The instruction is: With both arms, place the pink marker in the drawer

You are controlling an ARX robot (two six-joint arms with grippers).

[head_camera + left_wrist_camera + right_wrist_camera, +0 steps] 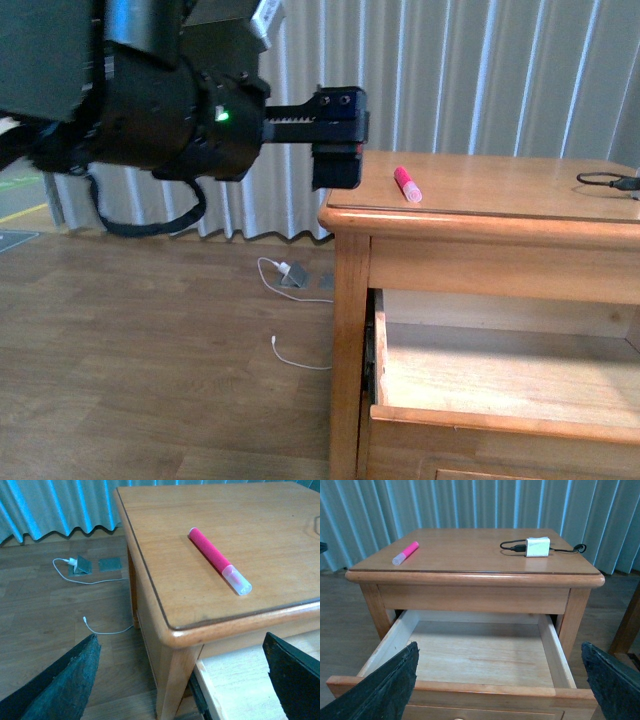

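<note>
On the chest [470, 550] top, near its left front corner: pink marker [406, 552] lying flat, long axis oblique to the chest's front edge, pale cap toward that edge, pink barrel toward the back. Below the chest top: drawer [470, 689] pulled out. Beside the chest's left front corner, a little above its top: left gripper [345, 135], jaws spread wide, gripping nothing. Before the chest's drawer: right gripper [498, 650], jaws likewise parted, unloaded

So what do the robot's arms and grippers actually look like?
The left arm is bulky, matte black, with a small green light, a toothed rail and a looping black cable. Both the left gripper and right gripper have flat, black, rough-textured wedge jaws.
</note>
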